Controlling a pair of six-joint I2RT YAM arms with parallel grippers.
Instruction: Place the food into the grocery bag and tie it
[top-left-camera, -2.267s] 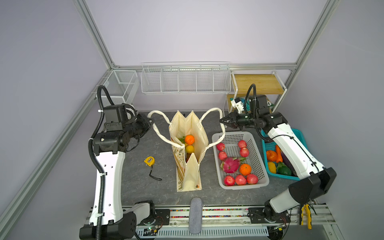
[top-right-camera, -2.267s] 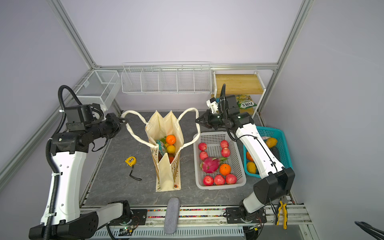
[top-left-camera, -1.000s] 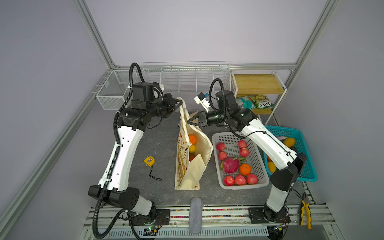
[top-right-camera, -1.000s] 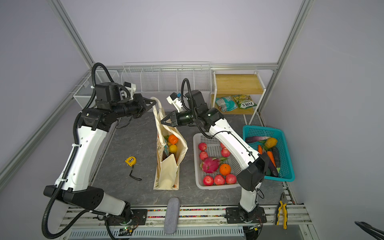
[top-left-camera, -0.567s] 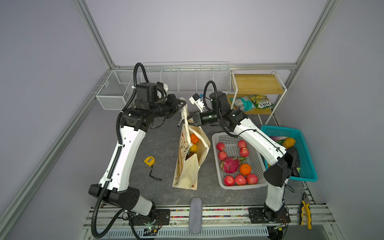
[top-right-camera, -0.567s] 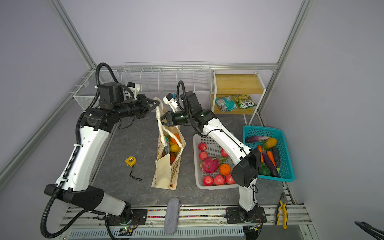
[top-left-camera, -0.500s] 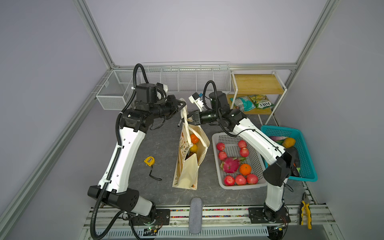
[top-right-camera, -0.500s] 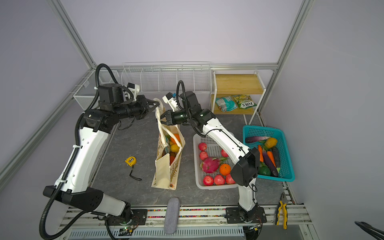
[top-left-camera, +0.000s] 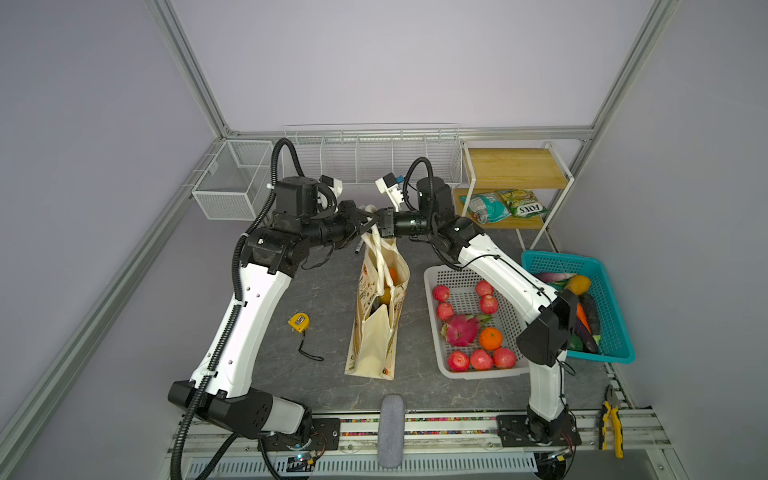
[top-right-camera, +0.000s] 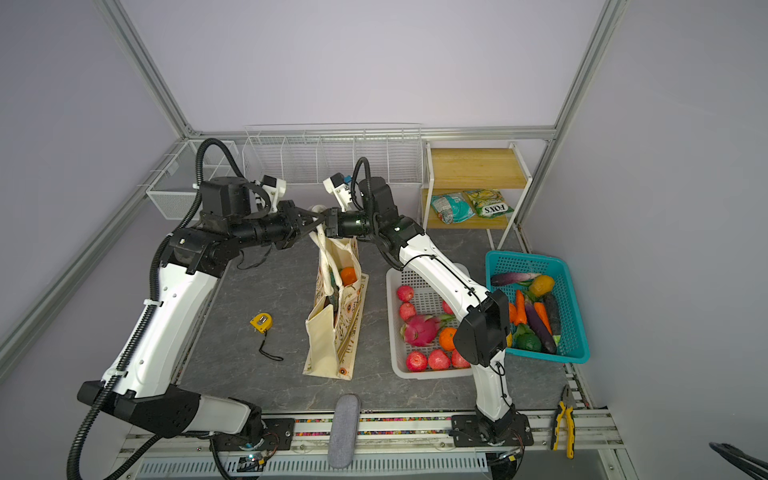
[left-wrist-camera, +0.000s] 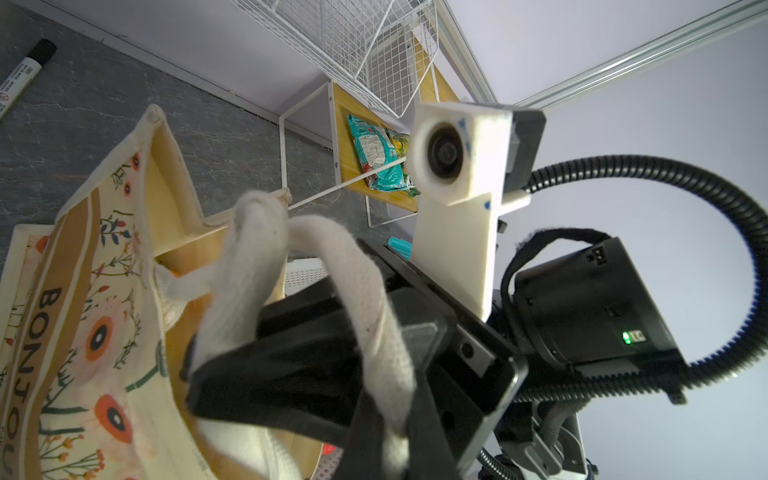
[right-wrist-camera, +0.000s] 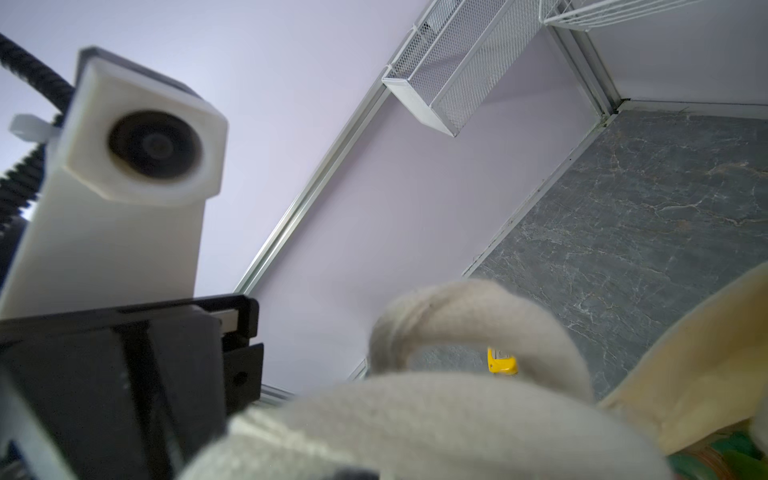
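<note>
The cream grocery bag (top-left-camera: 374, 332) (top-right-camera: 332, 332) stands mid-table, leaning, with its mouth pinched narrow. An orange (top-left-camera: 392, 274) (top-right-camera: 348, 275) and a yellow fruit show inside it. Above its top, in both top views, my left gripper (top-left-camera: 365, 219) (top-right-camera: 314, 220) and right gripper (top-left-camera: 381, 220) (top-right-camera: 329, 222) meet tip to tip. Each is shut on a white rope handle. The left wrist view shows my left gripper (left-wrist-camera: 392, 424) clamping a rope handle (left-wrist-camera: 374, 316). In the right wrist view a rope handle (right-wrist-camera: 415, 424) hides my own jaws.
A white basket (top-left-camera: 457, 282) holds red fruit, a dragon fruit and an orange. A teal basket (top-left-camera: 615, 316) holds vegetables. Two snack packets (top-left-camera: 486, 208) lie on the wooden shelf (top-left-camera: 515, 168). A tape measure (top-left-camera: 298, 323) and a marker (left-wrist-camera: 25, 70) lie left of the bag.
Both grippers have carried the handles inward from wide apart until they meet over the bag. The bag's mouth has narrowed and the bag has leaned left.
</note>
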